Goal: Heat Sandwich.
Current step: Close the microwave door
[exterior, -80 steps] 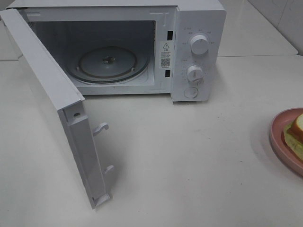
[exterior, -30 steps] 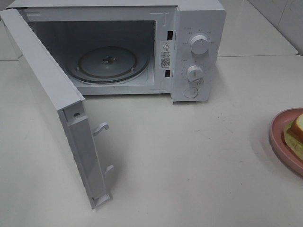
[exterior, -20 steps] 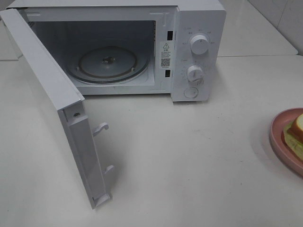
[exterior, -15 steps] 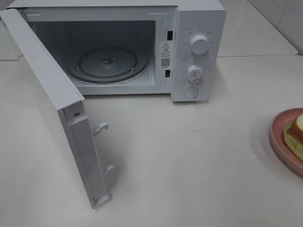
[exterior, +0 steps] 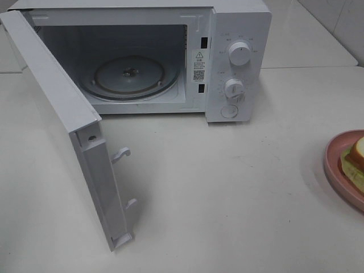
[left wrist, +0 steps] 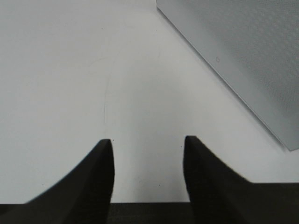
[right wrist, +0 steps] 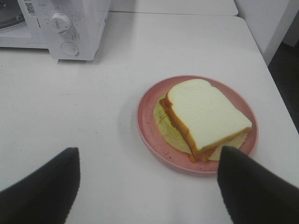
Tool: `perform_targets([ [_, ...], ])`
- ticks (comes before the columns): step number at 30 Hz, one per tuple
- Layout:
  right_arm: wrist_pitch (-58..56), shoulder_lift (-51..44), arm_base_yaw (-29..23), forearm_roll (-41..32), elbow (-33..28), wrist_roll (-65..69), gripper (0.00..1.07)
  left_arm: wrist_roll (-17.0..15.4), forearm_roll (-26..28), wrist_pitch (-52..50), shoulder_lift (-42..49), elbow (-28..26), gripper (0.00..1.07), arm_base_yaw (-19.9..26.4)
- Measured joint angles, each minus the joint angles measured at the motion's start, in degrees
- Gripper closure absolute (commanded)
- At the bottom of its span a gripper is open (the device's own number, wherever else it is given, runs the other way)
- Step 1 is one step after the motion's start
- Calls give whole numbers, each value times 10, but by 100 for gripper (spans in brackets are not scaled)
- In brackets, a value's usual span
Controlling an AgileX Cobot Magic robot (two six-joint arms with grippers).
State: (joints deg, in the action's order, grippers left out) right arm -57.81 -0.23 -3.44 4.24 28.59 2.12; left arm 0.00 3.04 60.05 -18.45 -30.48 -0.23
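The sandwich (right wrist: pixel 205 116), pale bread over orange and green layers, lies on a round pink plate (right wrist: pixel 149 135) on the white table. In the high view only a part of the sandwich (exterior: pixel 357 156) and the plate (exterior: pixel 333 165) shows at the right edge. My right gripper (right wrist: pixel 147 151) hovers on the near side of the plate, its dark fingers spread wide and empty. My left gripper (left wrist: pixel 148 140) hangs over bare table, with a gap between its fingers and nothing in it. Neither arm appears in the high view.
The white microwave (exterior: pixel 239 34) stands at the back with its door (exterior: pixel 57 114) swung far out to the left. Its glass turntable (exterior: pixel 128 77) holds nothing. A grey speckled panel (left wrist: pixel 243 56) lies close to my left gripper. The table's right edge (right wrist: pixel 273 74) runs near the plate.
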Motion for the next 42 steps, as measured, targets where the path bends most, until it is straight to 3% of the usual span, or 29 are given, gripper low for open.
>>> perform_targets([
  [1,0,0,0,0,0,0,31,0,0,-9,-25,-1,86,0],
  [3,0,0,0,0,0,0,31,0,0,-17,-35,-2,90,0],
  [6,0,0,0,0,0,0,31,0,1,-79,-80,-2,107,0],
  [18,0,0,0,0,0,0,31,15,1,-302,-187,22,107,0],
  [30,0,0,0,0,0,0,31,19,1,-709,-319,142,107,0],
  [34,0,0,0,0,0,0,31,19,1,-800,-367,154,107,0],
  [42,0,0,0,0,0,0,31,11,-60,-962,-492,155,107,0],
])
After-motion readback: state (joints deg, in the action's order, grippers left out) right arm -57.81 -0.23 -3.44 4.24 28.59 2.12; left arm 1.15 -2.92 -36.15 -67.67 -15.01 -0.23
